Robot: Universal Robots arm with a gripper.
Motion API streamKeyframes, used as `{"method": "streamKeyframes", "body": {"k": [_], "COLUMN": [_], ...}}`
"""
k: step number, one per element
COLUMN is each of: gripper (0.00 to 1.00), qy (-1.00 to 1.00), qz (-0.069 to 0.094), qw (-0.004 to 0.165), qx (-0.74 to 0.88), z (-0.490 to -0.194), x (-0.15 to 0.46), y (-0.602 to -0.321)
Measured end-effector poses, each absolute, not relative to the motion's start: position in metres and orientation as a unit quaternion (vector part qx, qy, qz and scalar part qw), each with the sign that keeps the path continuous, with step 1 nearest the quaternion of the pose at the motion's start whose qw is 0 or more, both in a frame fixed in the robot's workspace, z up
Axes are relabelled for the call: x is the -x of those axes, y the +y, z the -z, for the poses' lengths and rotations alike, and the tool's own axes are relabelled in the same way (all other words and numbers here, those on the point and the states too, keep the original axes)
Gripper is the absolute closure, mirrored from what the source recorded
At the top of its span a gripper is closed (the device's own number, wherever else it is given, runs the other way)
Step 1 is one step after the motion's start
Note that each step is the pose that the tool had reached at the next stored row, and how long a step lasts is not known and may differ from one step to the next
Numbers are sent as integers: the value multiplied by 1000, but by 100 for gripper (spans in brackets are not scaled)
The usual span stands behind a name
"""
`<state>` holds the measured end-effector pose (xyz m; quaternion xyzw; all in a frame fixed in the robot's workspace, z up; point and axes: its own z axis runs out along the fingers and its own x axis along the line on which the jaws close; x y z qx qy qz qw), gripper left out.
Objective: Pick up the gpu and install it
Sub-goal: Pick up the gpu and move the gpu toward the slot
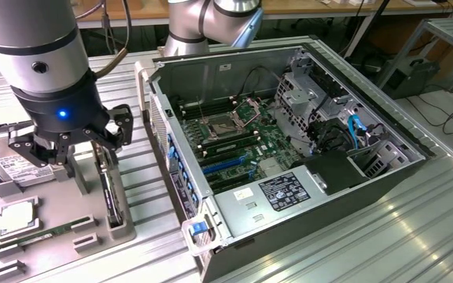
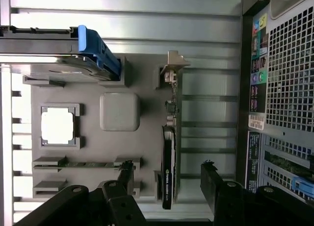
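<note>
While my gripper [image 1: 77,147] hangs with its fingers spread wide and holding nothing, the wrist view places the gpu [image 2: 168,167] directly beneath, between the two fingertips and clear of both. It stands on edge in a slot of the grey tray [image 2: 147,84]. The exterior view adds the hard drive [image 1: 14,168] alongside and, farther off, the open computer case [image 1: 332,203] with its motherboard [image 1: 242,141].

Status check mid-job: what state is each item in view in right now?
gripper: open, one finger on each side of the gpu, no contact.
gpu: upright on edge in its fixture slot, not gripped.
hard drive: resting in the fixture.
CPU: flat in its recess.
memory stick: on edge in its holders.
computer case: side open, motherboard exposed.
</note>
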<state>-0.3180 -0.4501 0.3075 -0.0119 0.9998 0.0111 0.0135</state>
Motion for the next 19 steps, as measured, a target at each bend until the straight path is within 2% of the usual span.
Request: {"method": "streamKeyframes", "body": {"k": [19], "gripper": [34], "qy": [1000], "qz": [-11], "qw": [13], "qx": [12], "z": [-273], "x": [315], "y": [-450]}}
